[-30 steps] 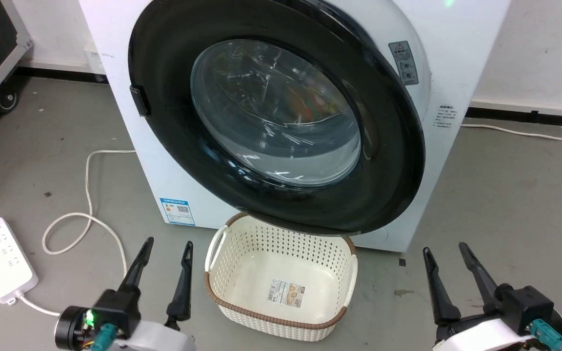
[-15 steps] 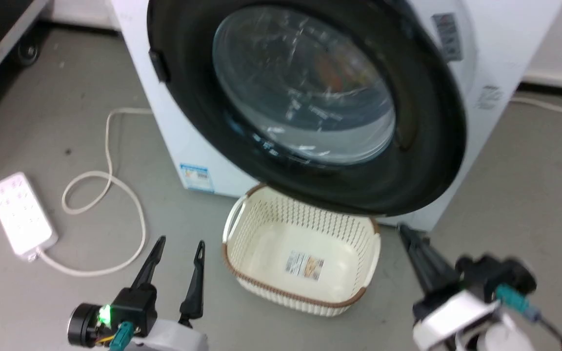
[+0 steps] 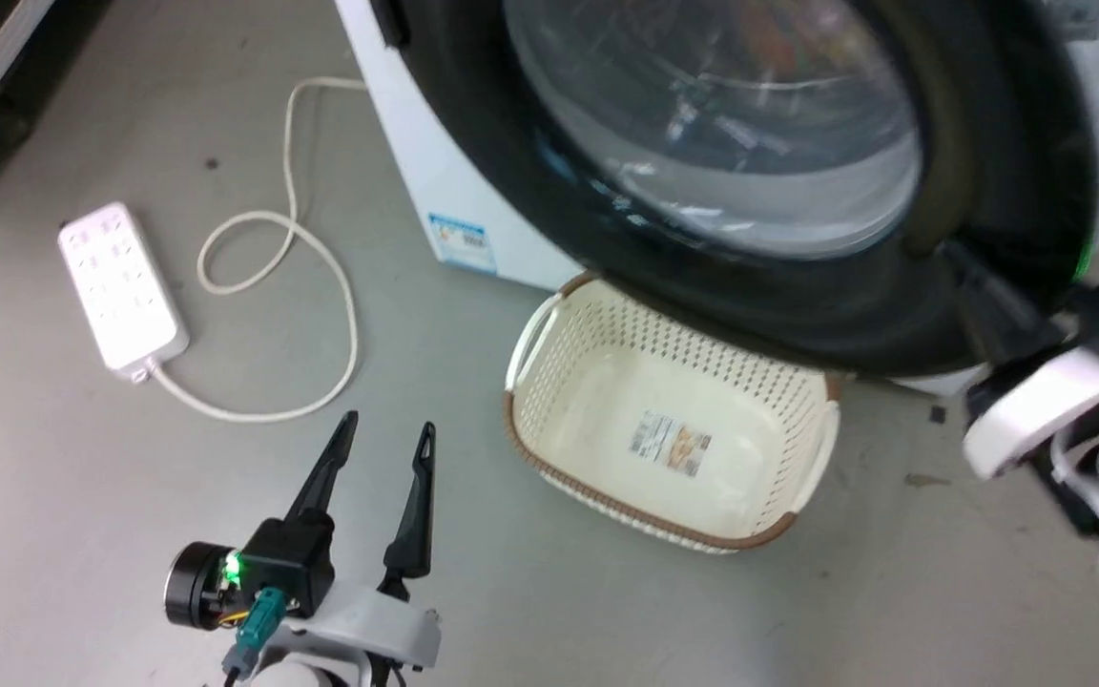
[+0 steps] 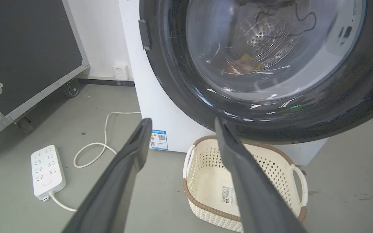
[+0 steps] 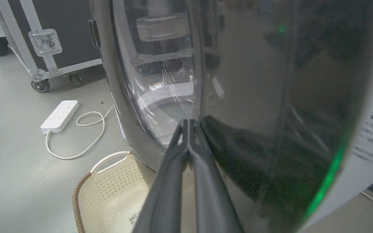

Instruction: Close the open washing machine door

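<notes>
So this all comes down to which side of the door is the loose one. The washing machine door point(image 3: 778, 315) hangs swung out from the front of the washing machine point(image 3: 416, 143), outer face toward the robot. Its bottom rim sits over the back edge of the basket point(image 3: 645, 329) on the floor point(image 3: 82, 496).

The grey bracket point(image 4: 144, 30) on the door's left edge looks like the hinge to me, so the free edge would be on the robot's right. That's exactly where the right gripper point(image 5: 189, 123) is: fingers pinched together, holding nothing, tips right at the glossy black rim low on that side. Touching or just short, I can't tell, the reflection muddies it.

The left gripper point(image 3: 389, 422) is spread wide and empty, low over the floor, well apart from the door and on the hinge side anyway. So the right arm is nearer, and I'd guess the move is a straight shove away from the robot, into the machine.
</notes>
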